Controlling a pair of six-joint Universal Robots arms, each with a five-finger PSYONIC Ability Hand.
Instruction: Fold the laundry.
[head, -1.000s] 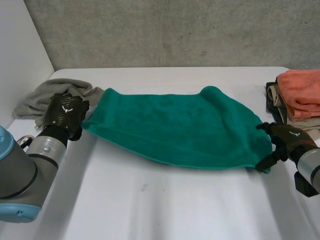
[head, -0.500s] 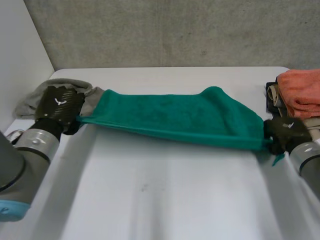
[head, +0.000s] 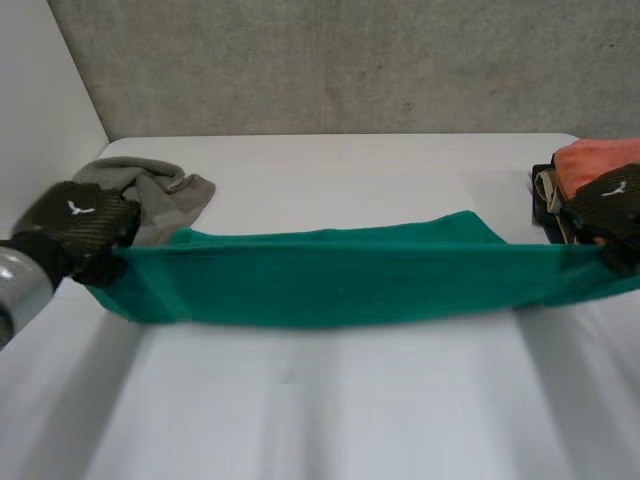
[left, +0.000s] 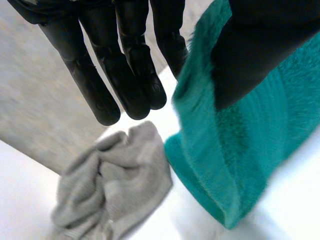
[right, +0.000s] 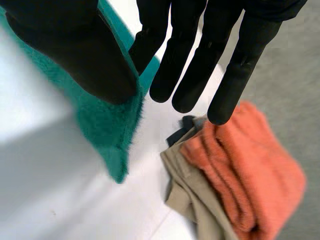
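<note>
Spread broad a second ago, the green towel (head: 340, 285) now hangs taut; left hand (head: 75, 222) and right hand (head: 608, 205) each pinch an end; fold underway.

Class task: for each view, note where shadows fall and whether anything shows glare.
Head view: a soft shadow lies on the white table under the stretched green towel; no glare. Left wrist view: shading sits in the folds of the grey cloth. Right wrist view: shadow darkens the table beneath the towel's hanging corner; the orange towel is evenly lit.
</note>
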